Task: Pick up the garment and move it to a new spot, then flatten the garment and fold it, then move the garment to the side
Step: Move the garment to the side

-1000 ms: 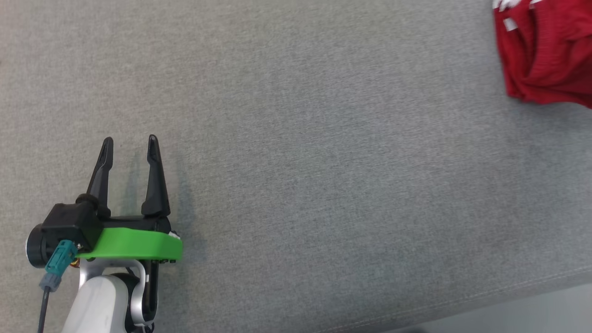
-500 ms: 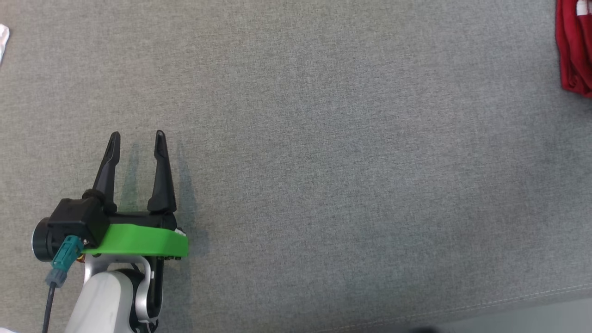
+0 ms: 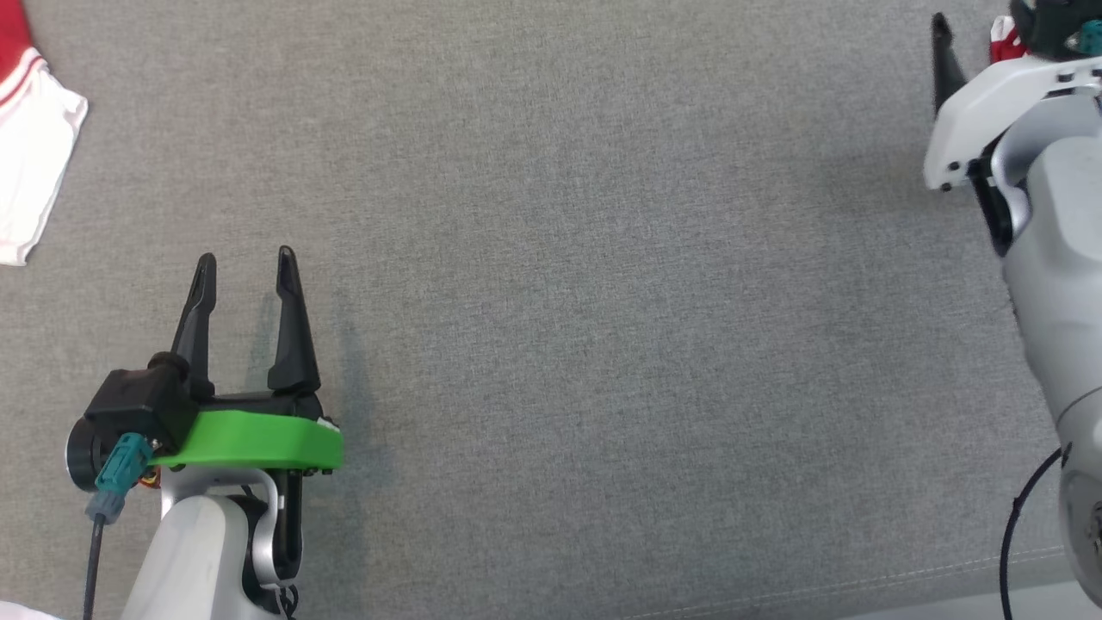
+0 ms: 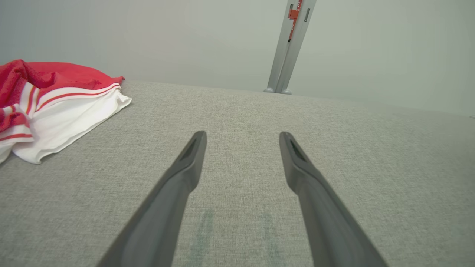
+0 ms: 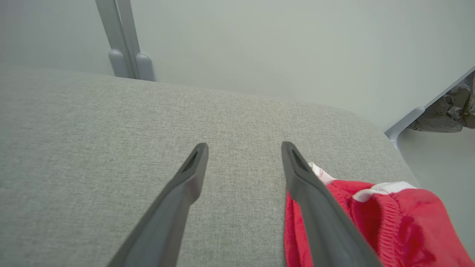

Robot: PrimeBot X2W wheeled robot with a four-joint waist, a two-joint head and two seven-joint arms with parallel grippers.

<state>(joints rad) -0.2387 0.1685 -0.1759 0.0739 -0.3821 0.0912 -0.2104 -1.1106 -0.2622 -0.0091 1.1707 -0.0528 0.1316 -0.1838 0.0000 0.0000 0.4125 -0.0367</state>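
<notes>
A crumpled red garment [image 5: 389, 222] with white trim lies on the grey cushion by its right end. A sliver of it [image 3: 1003, 39] peeks past my right arm in the head view. My right gripper [image 5: 243, 148] is open and holds nothing; its right finger runs along the garment's left edge. One dark finger [image 3: 944, 53] of it shows in the head view. My left gripper [image 3: 245, 256] hovers open and empty over bare cushion at the lower left, also seen from its wrist [image 4: 242, 134].
A second garment [image 3: 34, 164], red with a white striped hem [image 4: 55, 107], lies at the cushion's far left. The grey cushion [image 3: 603, 301] has its front seam near the bottom edge. A grey post [image 4: 289, 44] stands behind it, and a wall beyond.
The head camera has panned left, bringing the red and white garment into view. My right arm has come into view at the right, covering most of the red garment. The left gripper stays open.
</notes>
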